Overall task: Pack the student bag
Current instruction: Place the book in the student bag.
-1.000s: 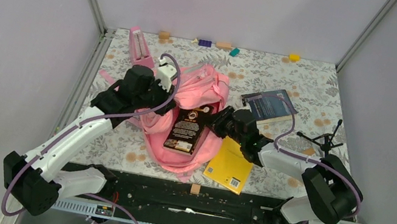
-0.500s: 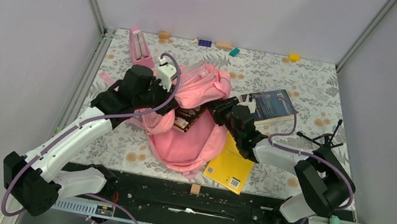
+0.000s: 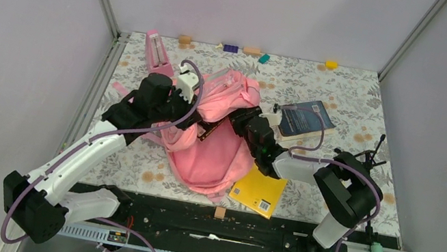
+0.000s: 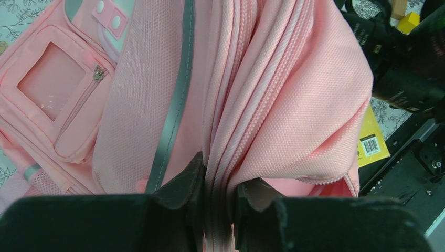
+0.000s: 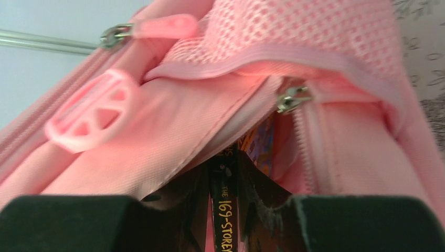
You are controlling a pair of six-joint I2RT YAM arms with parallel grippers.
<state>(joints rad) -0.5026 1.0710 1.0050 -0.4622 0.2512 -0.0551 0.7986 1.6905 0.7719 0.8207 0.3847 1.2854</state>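
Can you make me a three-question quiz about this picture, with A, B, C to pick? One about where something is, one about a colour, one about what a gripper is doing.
1. Where is the yellow book? A) on the table at the student bag's edge B) leaning on the wall C) hanging in the air
2. What colour is the book in the right gripper? A) green B) black C) white
3. What is the left gripper doing? A) standing wide open B) holding a pencil C) pinching the student bag
Answers: 1 A, it lies flat by the bag. 2 B, its spine shows black. 3 C, pink fabric sits squeezed in its jaws.
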